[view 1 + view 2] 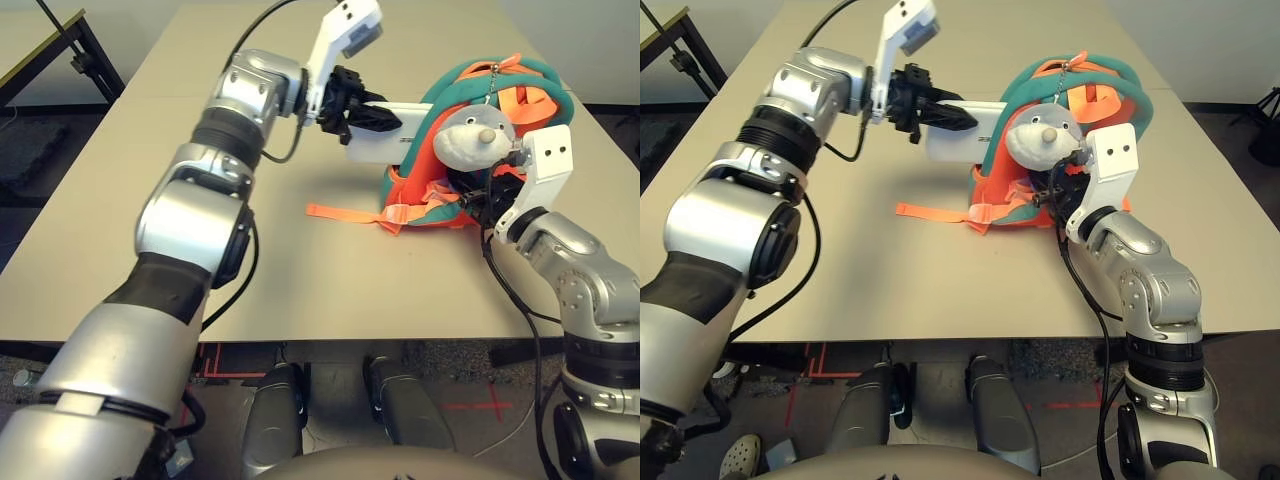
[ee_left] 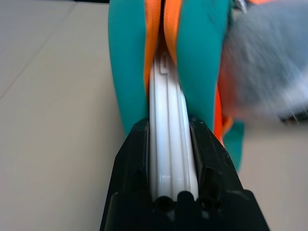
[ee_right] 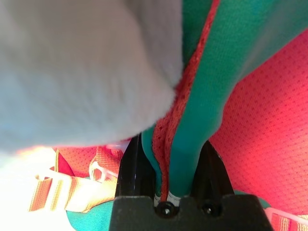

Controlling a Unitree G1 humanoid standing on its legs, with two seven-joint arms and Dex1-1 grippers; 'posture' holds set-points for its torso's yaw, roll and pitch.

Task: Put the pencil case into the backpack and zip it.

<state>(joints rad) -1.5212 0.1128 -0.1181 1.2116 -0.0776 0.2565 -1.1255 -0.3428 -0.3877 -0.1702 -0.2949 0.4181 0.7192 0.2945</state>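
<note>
The left end effector (image 1: 385, 118) has the pencil case (image 1: 385, 135) clamped edge-on between its two black fingers (image 2: 132, 159), closed down to the case's thin width, and the far end of the case is already nosing into the backpack (image 1: 520, 85) through the slot between its teal lips. The backpack stands on the counter (image 1: 330, 280), and the case hangs above the counter just beside it on the robot's left, partly swallowed. The case looks stiff, light and smooth, likely hard plastic; it should slide in cleanly, though a glossy shell could slip in a loose pinch, so the near end, gripped across the flat faces, is a sound hold. The backpack is the opposite: soft and floppy, prone to sagging shut. The right end effector (image 3: 168, 192) answers that, pinched nearly shut on the teal trim below the plush toy (image 1: 478, 138). The left arm reaches out and across toward the bag, wrist bent, fingers pointing sideways into the opening; the right forearm rises from below, tucked against the bag's front.
</note>
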